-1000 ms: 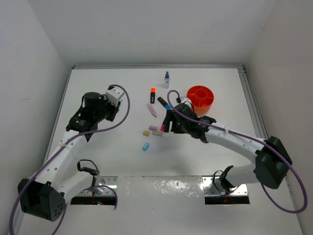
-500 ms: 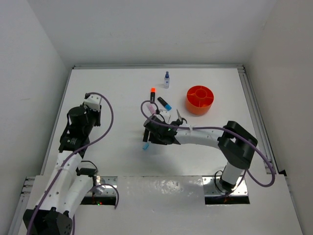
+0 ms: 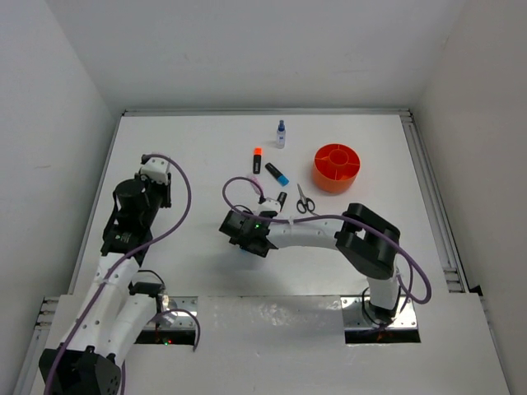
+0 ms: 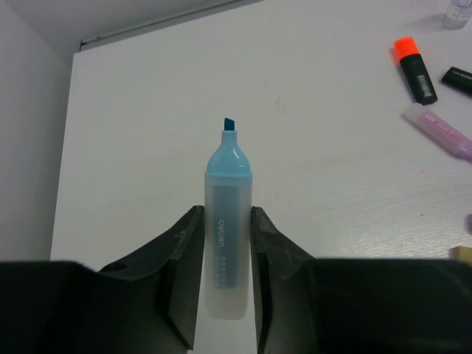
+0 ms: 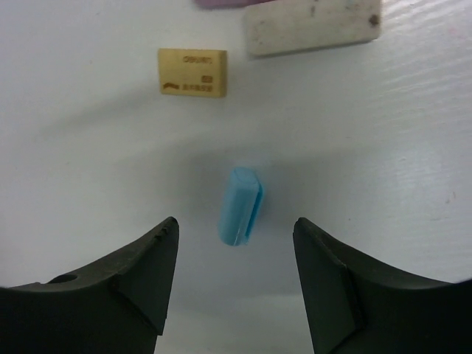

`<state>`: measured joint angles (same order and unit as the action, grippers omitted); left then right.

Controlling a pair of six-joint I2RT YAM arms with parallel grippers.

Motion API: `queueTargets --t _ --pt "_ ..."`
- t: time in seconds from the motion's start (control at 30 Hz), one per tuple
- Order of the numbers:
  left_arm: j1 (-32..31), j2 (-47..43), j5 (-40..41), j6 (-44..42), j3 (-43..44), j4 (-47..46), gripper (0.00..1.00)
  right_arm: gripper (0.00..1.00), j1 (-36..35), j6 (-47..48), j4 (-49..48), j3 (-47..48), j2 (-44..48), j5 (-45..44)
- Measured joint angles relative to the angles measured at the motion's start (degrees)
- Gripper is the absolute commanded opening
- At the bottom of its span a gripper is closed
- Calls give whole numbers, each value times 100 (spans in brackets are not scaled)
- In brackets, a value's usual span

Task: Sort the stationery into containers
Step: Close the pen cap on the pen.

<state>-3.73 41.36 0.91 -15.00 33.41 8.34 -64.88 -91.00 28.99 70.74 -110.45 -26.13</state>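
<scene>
The left gripper [image 4: 225, 217] is clamped on a translucent light-blue plastic highlighter [image 4: 228, 177], whose bare chisel tip points away over the white table [image 4: 147, 110]. Toward the middle, the right gripper [image 5: 234, 225] hangs with its fingers apart on either side of a small light-blue plastic piece [image 5: 240, 206]. This piece lies on the table near a flat beige rectangular eraser [image 5: 193, 72]. The round orange plastic tub [image 3: 336, 184] stands well apart, to the right.

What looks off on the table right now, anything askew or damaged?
The light-blue highlighter clamped in the left gripper has no cap; its chisel tip is bare. A small light-blue piece, possibly that cap, lies loose on the table below the right gripper's open jaws. Nothing looks spilled or broken.
</scene>
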Motion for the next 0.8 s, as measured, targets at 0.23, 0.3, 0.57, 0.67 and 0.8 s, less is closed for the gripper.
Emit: queueTargets --t 0.23,0.3,0.57,0.67,0.8 --pt "-109 -162 42 184 -59 -83 0 54 63 -553 289 31 -109 -240" --pt "-114 -212 72 205 -59 -85 0 52 87 -579 319 107 -269 -236" --pt "-114 -334 192 310 -129 -136 0 33 105 -678 352 275 -466 -199" --pt "-118 -363 195 345 -164 -131 0 20 105 -706 367 262 -472 -188" --pt "-118 -376 151 369 -164 -133 0 0 105 -765 302 175 -428 -262"
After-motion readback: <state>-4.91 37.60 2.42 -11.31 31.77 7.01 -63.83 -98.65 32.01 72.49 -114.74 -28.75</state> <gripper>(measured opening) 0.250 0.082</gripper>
